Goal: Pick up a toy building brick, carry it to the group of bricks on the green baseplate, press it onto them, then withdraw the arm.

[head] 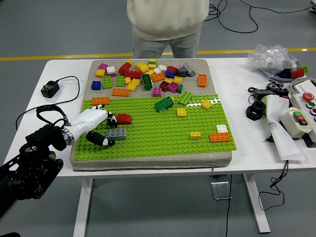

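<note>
My left hand lies over the left edge of the green baseplate, its white fingers relaxed and holding nothing. A red brick sits on the plate just right of the upper fingertips, which overlap its left end in my view. Beside the thumb, a grey brick is also on the plate. Farther right stand a green brick, two yellow bricks and an orange brick with a white one behind it. My right arm is out of view.
Several loose bricks lie on the grey mat behind the plate. A person stands at the far side, hands unseen. A charger and cable are at left. A control box, black ring and plastic bag fill the right side.
</note>
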